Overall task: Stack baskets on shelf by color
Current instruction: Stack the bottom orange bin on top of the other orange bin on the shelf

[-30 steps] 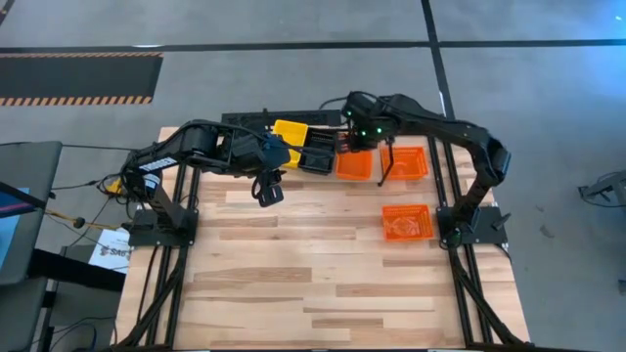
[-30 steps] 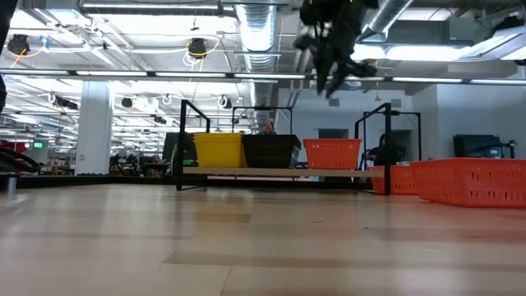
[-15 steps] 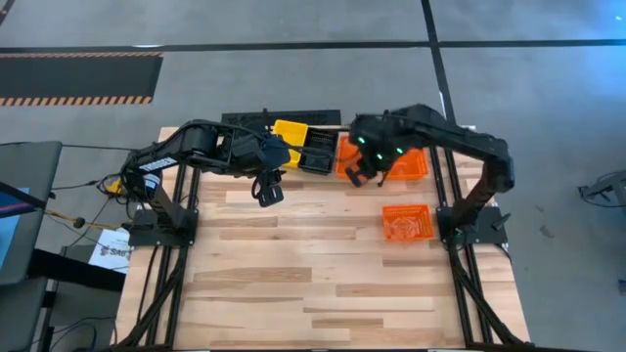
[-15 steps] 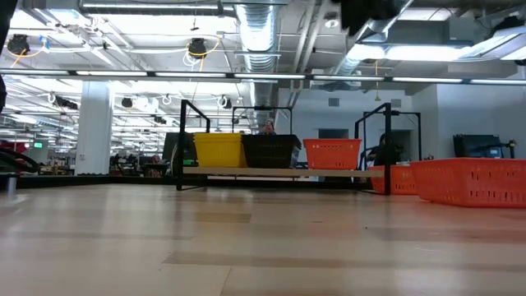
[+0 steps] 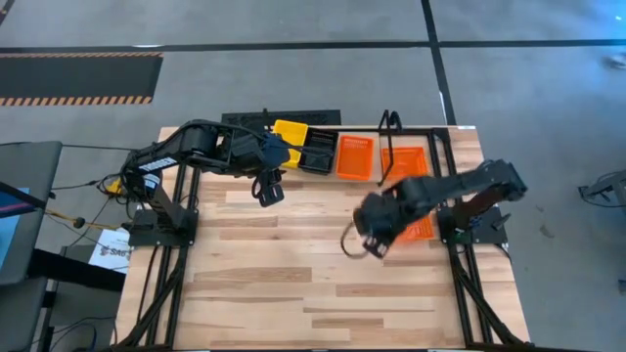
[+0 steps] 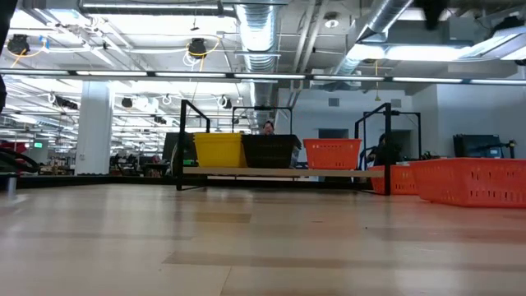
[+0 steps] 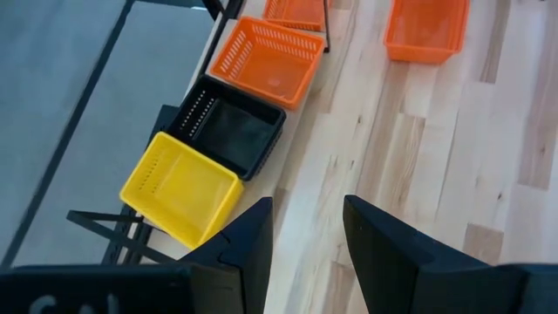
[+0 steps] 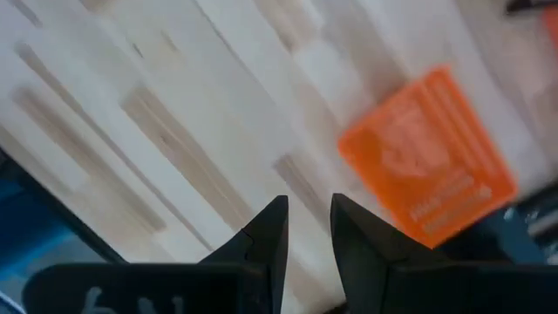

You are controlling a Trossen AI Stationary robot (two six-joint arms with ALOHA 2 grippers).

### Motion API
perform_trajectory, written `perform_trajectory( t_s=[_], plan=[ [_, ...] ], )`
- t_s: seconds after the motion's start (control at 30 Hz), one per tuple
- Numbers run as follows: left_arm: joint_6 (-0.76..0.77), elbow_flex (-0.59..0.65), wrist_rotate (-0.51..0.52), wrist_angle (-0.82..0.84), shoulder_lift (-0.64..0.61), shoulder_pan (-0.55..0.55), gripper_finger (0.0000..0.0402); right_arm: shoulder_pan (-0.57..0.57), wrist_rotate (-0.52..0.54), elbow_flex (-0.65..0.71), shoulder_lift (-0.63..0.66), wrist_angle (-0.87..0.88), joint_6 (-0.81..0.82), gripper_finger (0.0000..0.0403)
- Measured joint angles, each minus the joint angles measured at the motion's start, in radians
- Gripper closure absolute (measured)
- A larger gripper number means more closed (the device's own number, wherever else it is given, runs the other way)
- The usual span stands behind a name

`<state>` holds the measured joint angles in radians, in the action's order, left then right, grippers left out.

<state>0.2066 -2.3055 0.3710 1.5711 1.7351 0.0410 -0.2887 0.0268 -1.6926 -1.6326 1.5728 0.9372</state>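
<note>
- Baskets sit in a row on the shelf (image 5: 386,125) at the far side of my table (image 5: 293,284). From left to right I see a yellow basket (image 5: 290,131), a black basket (image 5: 318,152) and an orange basket (image 5: 355,156).
- My left gripper (image 5: 268,190) hangs over the table just in front of the yellow and black baskets. Its fingers (image 7: 248,240) stand a little apart and hold nothing.
- From the left wrist camera I see the yellow, black and orange baskets side by side on the shelf board, touching each other.
- From the low camera the three baskets stand in a line on the light board, between the black wire hoops. The yellow one (image 6: 219,150) and the black one (image 6: 270,150) look taller than the orange one (image 6: 332,153).
- Right of the shelf row, a second orange basket (image 5: 409,161) lies on the table near the far edge.
- My right gripper (image 5: 369,244) hangs over the middle of the table, on the right half. Its fingers (image 8: 261,240) have a small gap between them and nothing is in them.
- A third orange basket (image 5: 421,227) lies on the table just right of that gripper, partly hidden under my right arm. In the right wrist camera it (image 8: 427,169) shows past the fingers, apart from them.
</note>
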Motion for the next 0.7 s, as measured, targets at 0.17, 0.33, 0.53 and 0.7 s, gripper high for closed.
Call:
perform_trajectory(
  t_s=[0.17,0.33,0.53,0.7],
  plan=[
    [0.008,0.0,0.0,0.0,0.0,0.0,0.0271,-0.074,0.074,0.153,0.0,-0.001,0.103,0.031],
    [0.026,0.0,0.001,0.0,0.0,0.0,0.0271,-0.068,0.107,0.286,0.0,0.0,0.213,0.0364],
    [0.045,0.0,0.001,0.0,0.0,0.0,0.0271,-0.07,0.106,0.363,0.0,-0.002,0.223,0.0385],
    [0.09,0.0,0.001,0.0,0.0,0.0,0.0271,-0.07,0.107,0.378,0.0,-0.003,0.223,0.0382]
  ],
)
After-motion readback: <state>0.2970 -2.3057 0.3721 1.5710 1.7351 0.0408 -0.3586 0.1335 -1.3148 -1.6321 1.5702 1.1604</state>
